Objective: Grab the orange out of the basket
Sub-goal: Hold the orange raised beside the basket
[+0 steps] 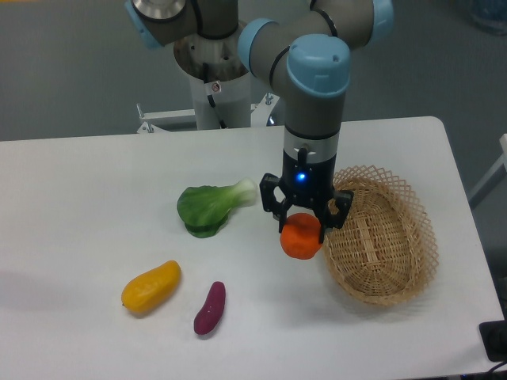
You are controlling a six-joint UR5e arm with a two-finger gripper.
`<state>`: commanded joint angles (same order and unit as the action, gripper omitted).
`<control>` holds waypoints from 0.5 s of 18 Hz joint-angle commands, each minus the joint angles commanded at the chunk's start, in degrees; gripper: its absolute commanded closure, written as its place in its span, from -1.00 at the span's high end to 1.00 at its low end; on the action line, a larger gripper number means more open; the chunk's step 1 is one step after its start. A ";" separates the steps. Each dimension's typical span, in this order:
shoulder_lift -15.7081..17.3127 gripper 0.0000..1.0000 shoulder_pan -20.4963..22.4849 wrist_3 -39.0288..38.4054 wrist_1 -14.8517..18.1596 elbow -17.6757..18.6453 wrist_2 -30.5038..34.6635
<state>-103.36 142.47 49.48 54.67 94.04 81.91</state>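
Observation:
The orange is a small round bright orange fruit held between the fingers of my gripper. It hangs just left of the basket's left rim, above the white table. The gripper is shut on the orange, pointing down at a slant. The basket is a shallow oval of tan woven wicker at the right side of the table, tilted a little, with nothing visible inside it.
A green leafy vegetable lies left of the gripper. A yellow-orange mango-like fruit and a purple sweet potato lie at the front left. The robot base stands behind the table.

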 joint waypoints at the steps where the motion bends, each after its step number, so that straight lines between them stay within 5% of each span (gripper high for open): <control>1: 0.09 0.33 -0.17 0.70 0.09 -0.09 0.00; 9: 0.09 0.33 -0.26 1.76 0.17 0.09 1.32</control>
<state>-103.27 142.21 51.24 54.84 94.13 83.23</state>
